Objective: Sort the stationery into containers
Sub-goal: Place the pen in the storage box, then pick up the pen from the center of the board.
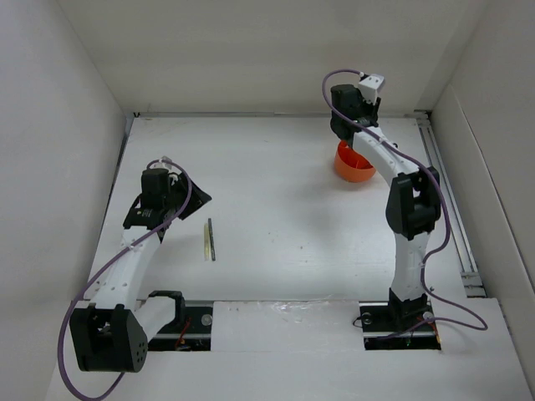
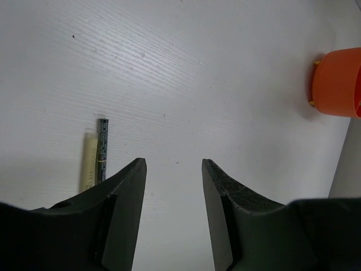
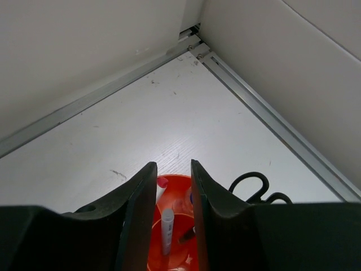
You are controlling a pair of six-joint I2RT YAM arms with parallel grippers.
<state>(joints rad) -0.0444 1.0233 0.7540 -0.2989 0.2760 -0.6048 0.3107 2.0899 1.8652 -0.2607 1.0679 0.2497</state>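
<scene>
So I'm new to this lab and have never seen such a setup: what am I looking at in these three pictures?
Two robot arms are bolted to a white table. One picture looks down from above; the other two come from cameras on each wrist, so the dark prongs at the bottom are that arm's own claw. The left claw is open, holding nothing, beside a dark pen and a pale yellow stick lying side by side. The right claw hangs open over an orange cup with stationery already in it, including a white pen. Black scissor handles show beside that claw; whether they sit inside the cup is unclear.
</scene>
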